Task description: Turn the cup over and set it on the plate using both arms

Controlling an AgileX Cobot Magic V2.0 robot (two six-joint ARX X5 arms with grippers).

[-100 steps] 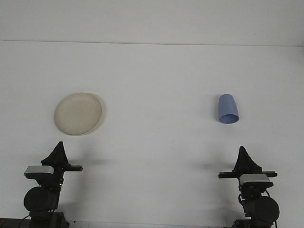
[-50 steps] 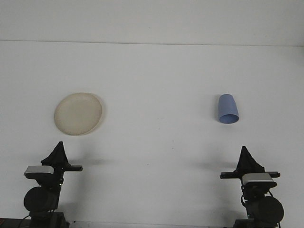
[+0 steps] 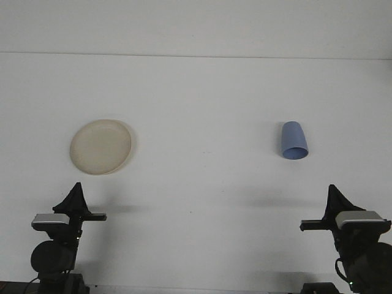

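White tabletop [image 3: 202, 104] before us holds a round cream plate [image 3: 100, 146] at left and a blue plastic cup [image 3: 293, 141] on its side at right, well apart. Our 2 grippers, left gripper [image 3: 76, 191] and right gripper [image 3: 334, 192], sit near us; we cannot tell their opening.

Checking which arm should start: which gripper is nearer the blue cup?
Right. The right gripper sits just below-right of the blue cup; the left gripper is far across the table.

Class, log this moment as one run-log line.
blue plastic cup: untouched | round cream plate: empty | left gripper: parked | right gripper: shifting right
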